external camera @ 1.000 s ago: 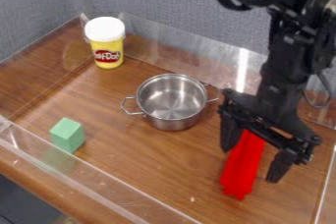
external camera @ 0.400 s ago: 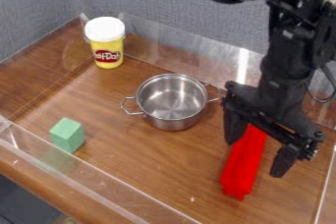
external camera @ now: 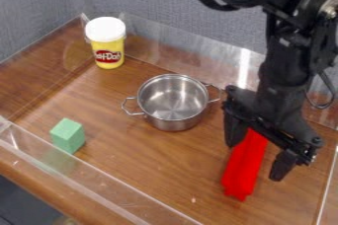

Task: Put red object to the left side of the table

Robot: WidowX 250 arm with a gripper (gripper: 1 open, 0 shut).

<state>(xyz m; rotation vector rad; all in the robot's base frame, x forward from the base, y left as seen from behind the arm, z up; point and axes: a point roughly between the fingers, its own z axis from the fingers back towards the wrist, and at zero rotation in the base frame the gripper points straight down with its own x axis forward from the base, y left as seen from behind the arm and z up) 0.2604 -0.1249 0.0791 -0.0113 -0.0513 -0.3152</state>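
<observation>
Nearest to us, by the front edge of the table (external camera: 119, 120), we see a small green cube (external camera: 67, 135) towards the front left corner and the red object (external camera: 244, 167) lying towards the front right corner, one end pointing at the front edge. Our gripper (external camera: 264, 160) points down over the far end of the red bar with its jaws spread wide, one finger on either side of it; we cannot tell whether they touch it, and nothing is pinched. We judge the task barely begun: the bar sits on the right side, so closing on it, lifting it and carrying it across to the left edge all remain. Farther back, a steel pot (external camera: 173, 102) stands near the middle and a yellow tub (external camera: 106, 42) near the far left corner. The brown wood-grain top is ringed by low clear walls, with grey fabric behind.
</observation>
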